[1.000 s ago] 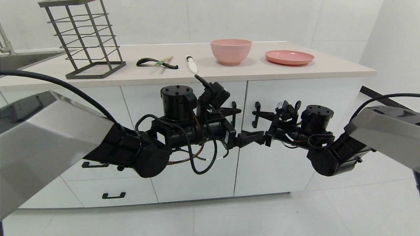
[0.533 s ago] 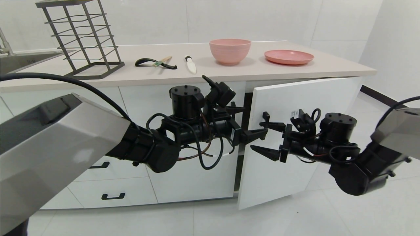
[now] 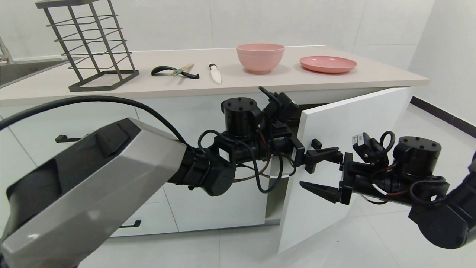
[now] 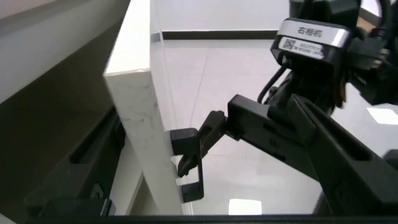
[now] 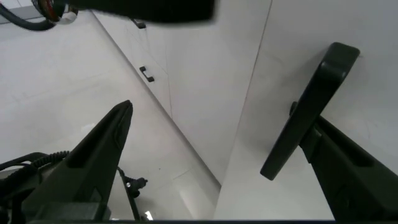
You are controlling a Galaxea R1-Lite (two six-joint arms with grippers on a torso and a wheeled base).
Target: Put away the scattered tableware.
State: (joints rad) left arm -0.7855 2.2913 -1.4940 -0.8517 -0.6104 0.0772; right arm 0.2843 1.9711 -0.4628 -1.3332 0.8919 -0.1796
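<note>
White tiled walls and a pale tiled floor surround a long beige-topped desk (image 3: pixel 260 80) over white cabinets, with a steel sink (image 3: pixel 22 69) set into its left end. Below the desk top, a white cabinet door (image 3: pixel 353 123) stands swung open toward the robot's right. The right gripper (image 3: pixel 321 173) is in front of this door with its jaws spread wide, the upper one against the door's small black handle (image 3: pixel 316 143) and the lower one hanging free of the panel. The left gripper (image 3: pixel 295 147) sits at the door's free edge; its jaws are open. On the desk, a tall black wire rack (image 3: pixel 93 44) stands near the sink. A flat pink plate (image 3: pixel 328 64) lies toward the right end and a round pink bowl (image 3: pixel 260 57) just left of it, the two apart. Between bowl and rack lie a black ladle (image 3: pixel 163 70) crossed by a pale wooden stick (image 3: pixel 185 68), and beside them a white-bladed knife with a black grip (image 3: pixel 215 74).
</note>
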